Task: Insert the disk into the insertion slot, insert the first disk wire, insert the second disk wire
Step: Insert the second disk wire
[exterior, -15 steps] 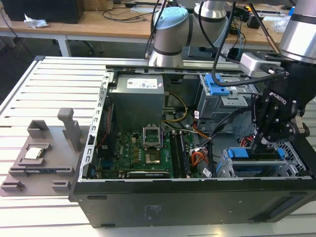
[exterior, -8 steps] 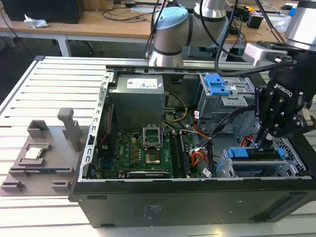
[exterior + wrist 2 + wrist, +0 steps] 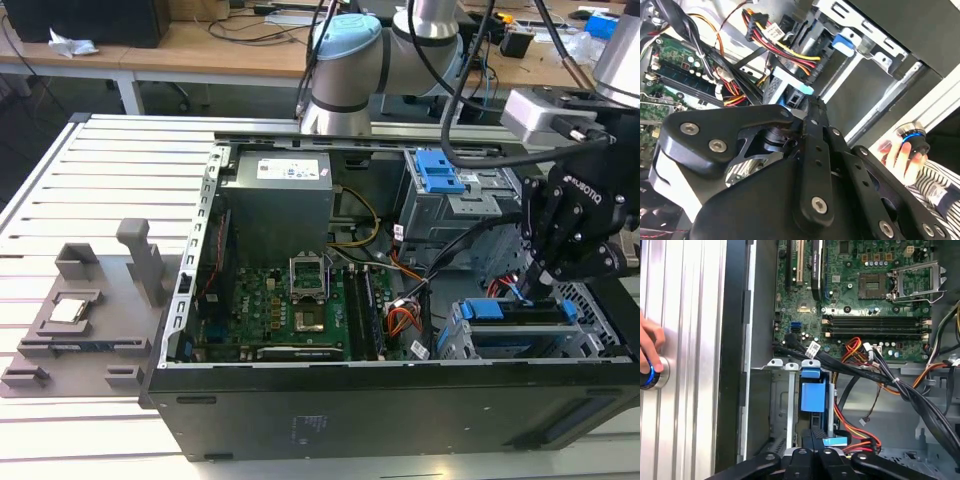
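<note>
Down at the disk (image 3: 517,312), gripper (image 3: 540,287) closed, touching it.

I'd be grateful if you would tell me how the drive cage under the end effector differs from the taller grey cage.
The insertion slot sits low at the case's near corner, under the end effector; the taller grey cage stands farther back. The insertion slot holds the blue-framed disk; the grey cage carries a blue latch on top. Both are metal, on the exterior view's right.

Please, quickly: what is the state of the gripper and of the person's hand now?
Gripper: at the disk; shut.
Hand: on a round blue-ringed knob.
</note>
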### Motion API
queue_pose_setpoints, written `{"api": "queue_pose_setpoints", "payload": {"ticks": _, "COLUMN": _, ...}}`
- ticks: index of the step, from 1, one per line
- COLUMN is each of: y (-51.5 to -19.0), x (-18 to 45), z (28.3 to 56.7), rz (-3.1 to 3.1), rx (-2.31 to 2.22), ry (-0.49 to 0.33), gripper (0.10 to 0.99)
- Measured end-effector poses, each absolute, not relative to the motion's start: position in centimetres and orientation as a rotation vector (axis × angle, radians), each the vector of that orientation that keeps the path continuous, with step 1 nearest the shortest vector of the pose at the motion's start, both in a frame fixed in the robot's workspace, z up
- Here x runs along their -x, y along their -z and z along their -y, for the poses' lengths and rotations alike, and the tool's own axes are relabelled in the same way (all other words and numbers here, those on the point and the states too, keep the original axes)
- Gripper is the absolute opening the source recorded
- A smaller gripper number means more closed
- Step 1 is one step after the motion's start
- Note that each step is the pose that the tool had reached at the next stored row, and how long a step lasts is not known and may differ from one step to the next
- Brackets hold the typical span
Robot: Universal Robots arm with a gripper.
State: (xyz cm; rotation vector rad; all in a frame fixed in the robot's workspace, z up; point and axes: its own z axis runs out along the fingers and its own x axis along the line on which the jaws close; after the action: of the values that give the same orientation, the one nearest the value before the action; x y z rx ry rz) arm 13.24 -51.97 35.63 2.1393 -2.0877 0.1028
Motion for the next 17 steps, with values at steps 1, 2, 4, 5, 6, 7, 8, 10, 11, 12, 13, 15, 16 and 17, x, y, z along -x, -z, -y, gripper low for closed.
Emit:
{"api": "queue_pose_setpoints", "payload": {"ticks": 1, "y": -35.6, "x": -13.2, "z": 52.3, "rz": 2.09, "rx": -2.142, "ry": -0.098, "gripper": 0.106}}
{"api": "queue_pose_setpoints", "payload": {"ticks": 2, "y": -35.6, "x": -13.2, "z": 53.1, "rz": 2.095, "rx": -2.148, "ry": -0.087, "gripper": 0.106}}
{"api": "queue_pose_setpoints", "payload": {"ticks": 4, "y": -35.6, "x": -13.2, "z": 53.8, "rz": 2.107, "rx": -2.161, "ry": -0.063, "gripper": 0.106}}
{"api": "queue_pose_setpoints", "payload": {"ticks": 5, "y": -35.5, "x": -13.2, "z": 54.1, "rz": 2.114, "rx": -2.17, "ry": -0.046, "gripper": 0.106}}
{"api": "queue_pose_setpoints", "payload": {"ticks": 6, "y": -35.5, "x": -13.2, "z": 54.3, "rz": 2.121, "rx": -2.178, "ry": -0.031, "gripper": 0.106}}
{"api": "queue_pose_setpoints", "payload": {"ticks": 7, "y": -35.5, "x": -13.2, "z": 54.6, "rz": 2.131, "rx": -2.189, "ry": -0.01, "gripper": 0.106}}
{"api": "queue_pose_setpoints", "payload": {"ticks": 8, "y": -35.5, "x": -13.2, "z": 54.8, "rz": 2.14, "rx": -2.199, "ry": 0.011, "gripper": 0.106}}
{"api": "queue_pose_setpoints", "payload": {"ticks": 10, "y": -35.5, "x": -13.2, "z": 54.9, "rz": 2.157, "rx": -2.219, "ry": 0.05, "gripper": 0.106}}
{"api": "queue_pose_setpoints", "payload": {"ticks": 11, "y": -35.5, "x": -13.2, "z": 55.0, "rz": 2.173, "rx": -2.238, "ry": 0.089, "gripper": 0.106}}
{"api": "queue_pose_setpoints", "payload": {"ticks": 12, "y": -35.6, "x": -13.2, "z": 55.0, "rz": 2.18, "rx": -2.246, "ry": 0.108, "gripper": 0.106}}
{"api": "queue_pose_setpoints", "payload": {"ticks": 13, "y": -35.6, "x": -13.2, "z": 55.0, "rz": 2.184, "rx": -2.25, "ry": 0.117, "gripper": 0.106}}
{"api": "queue_pose_setpoints", "payload": {"ticks": 15, "y": -36.1, "x": -13.2, "z": 55.0, "rz": 2.184, "rx": -2.251, "ry": 0.117, "gripper": 0.106}}
{"api": "queue_pose_setpoints", "payload": {"ticks": 16, "y": -36.4, "x": -13.2, "z": 55.0, "rz": 2.184, "rx": -2.251, "ry": 0.118, "gripper": 0.106}}
{"api": "queue_pose_setpoints", "payload": {"ticks": 17, "y": -36.5, "x": -13.2, "z": 55.0, "rz": 2.184, "rx": -2.251, "ry": 0.118, "gripper": 0.106}}
